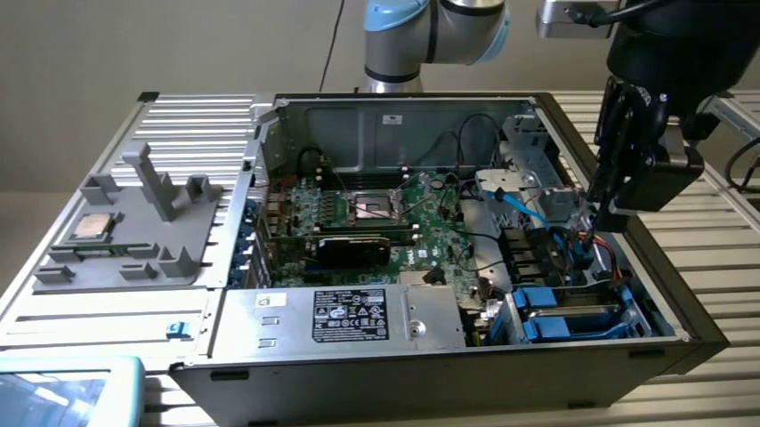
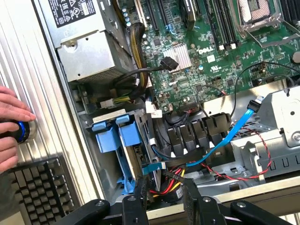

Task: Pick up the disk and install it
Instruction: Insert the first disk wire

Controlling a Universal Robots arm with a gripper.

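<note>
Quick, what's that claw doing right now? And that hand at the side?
Gripper: open, holding nothing.
Person's hand: resting on a blue-ringed knob.

The worktop (image 1: 196,116) is ribbed bare metal with a dull sheen. The power supply box (image 1: 344,316) is brushed silver metal with a glossy black label. The blue drive carriers (image 2: 129,140) look like smooth plastic, and the grey fixture (image 1: 142,222) is matt plastic.
</note>
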